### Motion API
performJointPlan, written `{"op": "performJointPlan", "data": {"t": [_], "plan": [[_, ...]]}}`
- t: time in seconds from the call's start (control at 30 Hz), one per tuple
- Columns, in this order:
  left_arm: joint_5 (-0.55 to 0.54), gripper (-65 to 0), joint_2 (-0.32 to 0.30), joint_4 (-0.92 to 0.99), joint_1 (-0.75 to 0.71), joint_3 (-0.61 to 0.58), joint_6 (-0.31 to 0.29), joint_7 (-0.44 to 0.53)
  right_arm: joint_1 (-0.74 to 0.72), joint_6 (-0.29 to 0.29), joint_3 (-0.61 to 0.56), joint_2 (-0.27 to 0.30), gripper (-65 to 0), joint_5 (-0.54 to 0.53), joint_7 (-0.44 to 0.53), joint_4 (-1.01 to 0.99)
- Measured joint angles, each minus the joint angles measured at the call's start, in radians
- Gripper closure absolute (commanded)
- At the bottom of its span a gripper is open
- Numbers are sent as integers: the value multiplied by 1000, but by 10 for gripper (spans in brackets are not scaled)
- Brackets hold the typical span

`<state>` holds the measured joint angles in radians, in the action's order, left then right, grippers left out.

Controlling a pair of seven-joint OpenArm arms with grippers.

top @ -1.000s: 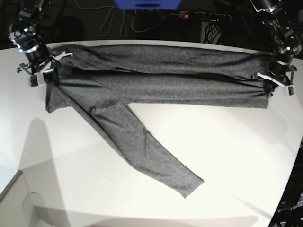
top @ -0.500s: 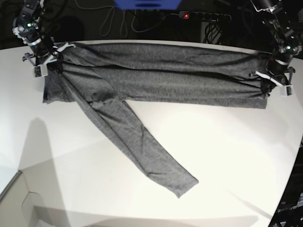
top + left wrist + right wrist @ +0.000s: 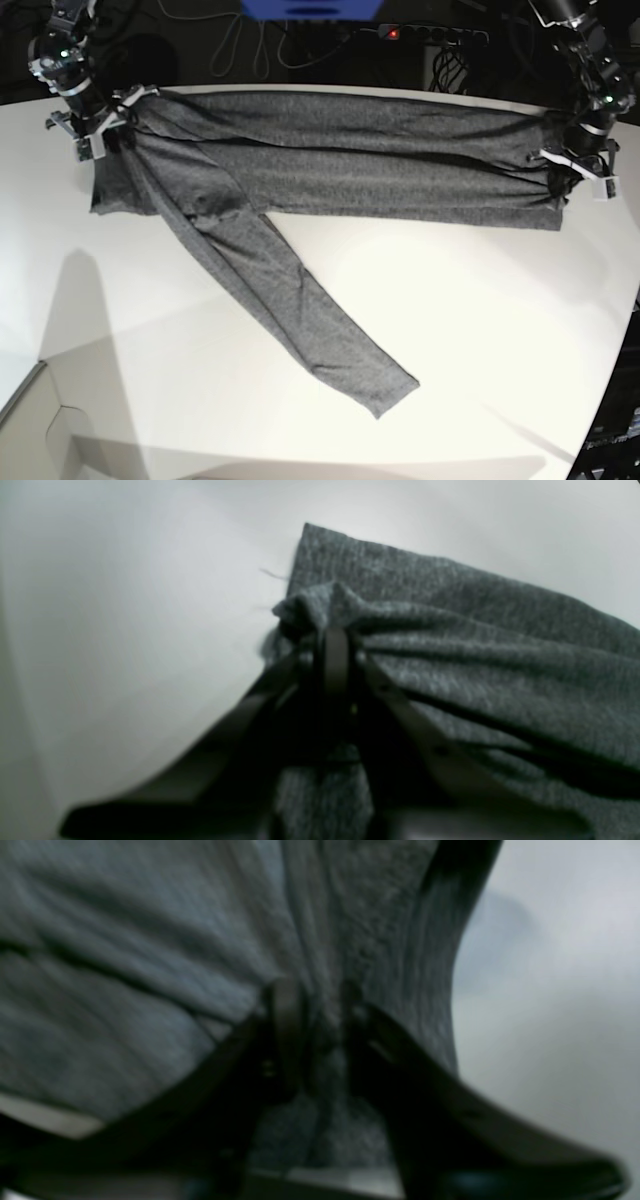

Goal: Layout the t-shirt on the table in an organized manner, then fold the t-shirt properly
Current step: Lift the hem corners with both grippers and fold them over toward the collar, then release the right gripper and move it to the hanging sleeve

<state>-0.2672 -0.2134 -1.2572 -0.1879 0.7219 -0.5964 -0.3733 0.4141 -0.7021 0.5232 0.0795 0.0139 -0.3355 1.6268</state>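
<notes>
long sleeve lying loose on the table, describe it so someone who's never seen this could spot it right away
Start at the big white table, where the dark charcoal t-shirt lies stretched in a wide band across the far side. From its base-view left part, one long sleeve runs diagonally toward the near edge, ending in a squared cuff. It is the only part jutting out from the band, lying flat and touched by neither gripper.

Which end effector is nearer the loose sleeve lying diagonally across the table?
Right. The right end effector sits at the shirt end where the sleeve starts; the left end effector pinches the far opposite end.
</notes>
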Motion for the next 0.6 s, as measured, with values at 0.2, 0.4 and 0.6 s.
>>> {"op": "performJointPlan", "data": {"t": [0.2,0.4,0.6], "plan": [[0,-16,0,0,0,0,0,0,6,0,5,-5,-327,21,-6,55],[-2,-171,0,0,0,0,-3,1,11,0,135,-72,-333,22,-9,179],[8,-203,1,1,0,1,-1,-2,-8,2,114,-77,-334,-33,-3,268]]}}
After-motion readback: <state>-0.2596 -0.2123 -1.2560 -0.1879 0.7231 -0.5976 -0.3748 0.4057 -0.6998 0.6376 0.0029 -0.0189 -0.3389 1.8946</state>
